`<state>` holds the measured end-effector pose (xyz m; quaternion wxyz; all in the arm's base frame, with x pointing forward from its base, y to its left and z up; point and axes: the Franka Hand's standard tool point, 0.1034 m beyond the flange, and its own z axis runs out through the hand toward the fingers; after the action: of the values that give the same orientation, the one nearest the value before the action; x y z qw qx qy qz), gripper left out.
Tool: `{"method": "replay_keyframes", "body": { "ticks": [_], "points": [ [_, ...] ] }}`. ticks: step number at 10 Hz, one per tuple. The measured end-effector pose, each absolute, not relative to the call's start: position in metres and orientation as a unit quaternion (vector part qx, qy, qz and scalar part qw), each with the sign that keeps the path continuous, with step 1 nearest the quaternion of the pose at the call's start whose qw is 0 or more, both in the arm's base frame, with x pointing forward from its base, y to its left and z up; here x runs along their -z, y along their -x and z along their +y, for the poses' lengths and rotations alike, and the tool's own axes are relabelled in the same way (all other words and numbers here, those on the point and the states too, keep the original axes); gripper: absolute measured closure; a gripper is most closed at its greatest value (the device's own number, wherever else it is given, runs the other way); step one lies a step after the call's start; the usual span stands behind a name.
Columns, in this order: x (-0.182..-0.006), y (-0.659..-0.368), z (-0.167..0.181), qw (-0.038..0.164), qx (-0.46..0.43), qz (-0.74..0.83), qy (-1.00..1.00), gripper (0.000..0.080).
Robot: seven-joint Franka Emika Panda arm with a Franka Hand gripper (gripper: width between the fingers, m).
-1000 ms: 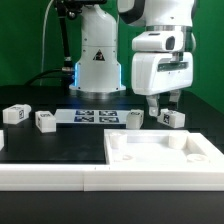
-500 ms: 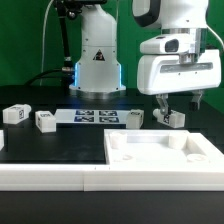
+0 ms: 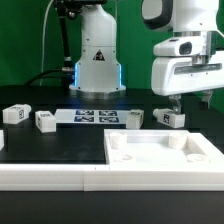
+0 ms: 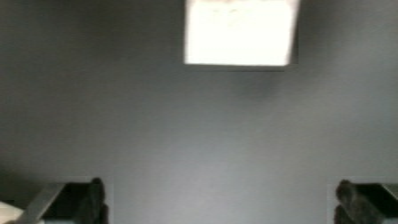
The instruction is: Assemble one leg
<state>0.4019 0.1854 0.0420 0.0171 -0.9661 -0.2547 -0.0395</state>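
Observation:
Several small white legs with black-and-white tags lie on the black table: two at the exterior view's left (image 3: 14,114) (image 3: 45,120), one by the marker board (image 3: 133,118) and one further right (image 3: 170,118). My gripper (image 3: 192,103) hangs open and empty just above and to the right of that rightmost leg, touching nothing. In the wrist view the two dark fingers (image 4: 80,200) stand wide apart over bare table, gripper (image 4: 224,205) empty, with a white block (image 4: 240,32) some way beyond them; no tag shows on it.
The large white tray-like piece (image 3: 200,155) with raised rim lies in front of the legs. The marker board (image 3: 95,116) lies flat behind it. A white wall (image 3: 50,178) runs along the front edge. The robot base (image 3: 97,60) stands at the back.
My gripper has moved steadily to the exterior view's right and slightly down, from above the rightmost leg's left side to its right side. It stays open. The parts have not moved.

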Motion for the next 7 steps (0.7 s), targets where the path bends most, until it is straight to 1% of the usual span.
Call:
{"method": "replay_keyframes", "body": {
  "ticks": [2,3,4,5,6,7],
  "points": [
    [-0.0419,-0.4027,0.1844,0.014,0.031,-0.255,0.966,0.015],
    [-0.039,-0.397,0.179,0.003,-0.008,-0.255,0.967,0.015],
    [-0.041,-0.3994,0.1757,-0.014,-0.063,-0.253,0.965,0.015],
    [-0.0424,-0.4023,0.1782,-0.025,-0.101,-0.255,0.961,0.015],
    [-0.0395,-0.4034,0.1799,-0.029,-0.117,-0.256,0.959,0.015],
    [-0.0383,-0.3947,0.1744,-0.043,-0.169,-0.255,0.951,0.015]
  ]
}}
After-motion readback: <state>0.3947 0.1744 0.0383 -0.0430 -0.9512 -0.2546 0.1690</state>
